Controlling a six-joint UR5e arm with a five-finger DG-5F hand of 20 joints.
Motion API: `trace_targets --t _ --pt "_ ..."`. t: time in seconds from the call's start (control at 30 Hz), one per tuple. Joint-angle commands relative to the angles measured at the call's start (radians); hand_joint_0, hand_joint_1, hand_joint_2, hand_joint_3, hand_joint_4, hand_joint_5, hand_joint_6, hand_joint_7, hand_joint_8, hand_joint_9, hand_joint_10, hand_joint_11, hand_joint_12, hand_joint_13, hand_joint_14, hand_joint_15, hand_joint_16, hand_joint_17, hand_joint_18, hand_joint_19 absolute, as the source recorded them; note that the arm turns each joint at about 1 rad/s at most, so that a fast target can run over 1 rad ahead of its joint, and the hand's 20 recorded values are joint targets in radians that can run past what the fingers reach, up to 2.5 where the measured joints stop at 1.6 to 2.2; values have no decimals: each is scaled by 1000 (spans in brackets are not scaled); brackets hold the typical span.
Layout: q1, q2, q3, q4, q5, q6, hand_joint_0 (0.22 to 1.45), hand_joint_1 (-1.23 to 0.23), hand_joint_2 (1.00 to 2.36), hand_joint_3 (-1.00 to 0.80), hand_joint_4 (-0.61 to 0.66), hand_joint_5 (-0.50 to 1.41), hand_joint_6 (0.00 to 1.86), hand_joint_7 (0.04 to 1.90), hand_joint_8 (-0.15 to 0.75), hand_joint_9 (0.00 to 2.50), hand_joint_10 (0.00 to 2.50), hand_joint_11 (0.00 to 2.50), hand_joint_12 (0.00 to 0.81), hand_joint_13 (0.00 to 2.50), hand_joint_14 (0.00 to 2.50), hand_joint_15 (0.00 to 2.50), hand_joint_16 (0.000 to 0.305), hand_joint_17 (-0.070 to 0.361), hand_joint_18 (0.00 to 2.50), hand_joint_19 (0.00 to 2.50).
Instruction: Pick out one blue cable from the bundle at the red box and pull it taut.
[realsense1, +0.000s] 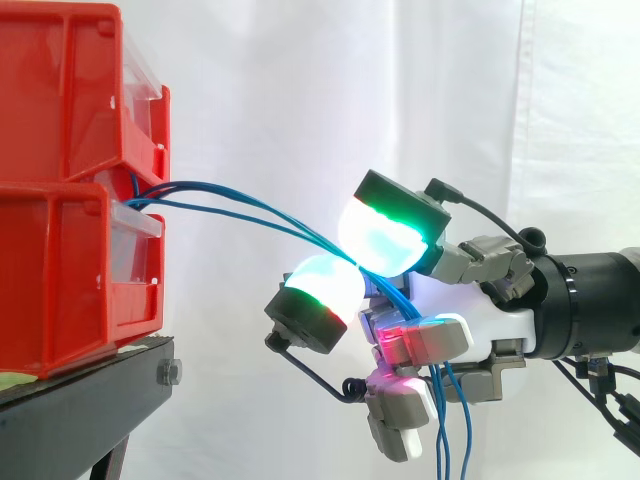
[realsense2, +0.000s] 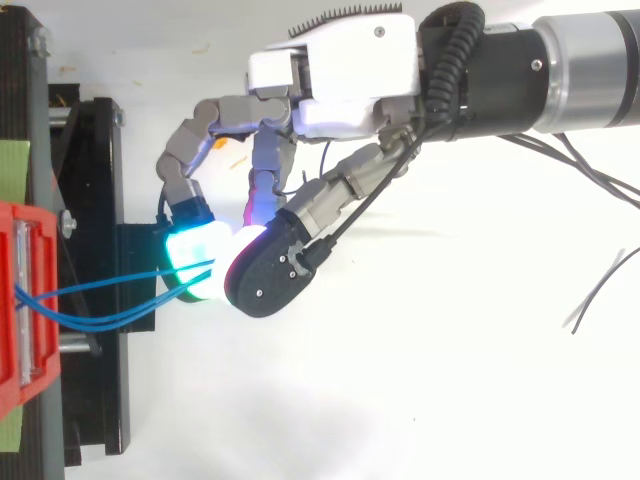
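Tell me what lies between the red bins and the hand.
Only the blue cables span that gap, running from the red bins to the hand, whose pads pinch them; both views show it.

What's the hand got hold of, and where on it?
The hand pinches the blue cables between its fingertips, mid-length, a way out from the red box.

Colours at the red bins (realsense1: 60, 250)
I saw blue cables (realsense1: 230, 203) at them, the hand's (realsense2: 350, 75) pads (realsense1: 385, 250) green-cyan nearby, a black stand (realsense1: 100, 385) beneath.
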Motion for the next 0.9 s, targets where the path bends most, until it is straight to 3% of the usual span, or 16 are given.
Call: trace_targets --t 0.0,0.67,0.73,0.8,0.87 --pt "0 0 0 -2 -1 0 714 -906 1000 -500 -210 -85 963 1047 248 1443 35 986 323 1210 30 767 43 96 973 674" --pt "-2 0 0 -2 -9 1 613 -974 1000 -500 -211 -70 943 1110 234 1444 32 954 317 1197 31 771 43 96 963 673" --pt "-2 0 -2 0 -7 1 575 -974 1000 -500 -204 -67 944 1046 227 1443 34 950 323 1200 30 775 43 98 962 669" --pt "-2 0 0 1 -7 1 496 -963 1000 -500 -147 -61 940 919 242 1447 32 916 339 1201 28 753 47 106 982 647" --pt "0 0 0 1 -7 1 474 -947 1000 -500 -85 -63 915 962 249 1433 30 913 346 1190 26 744 49 111 983 649"
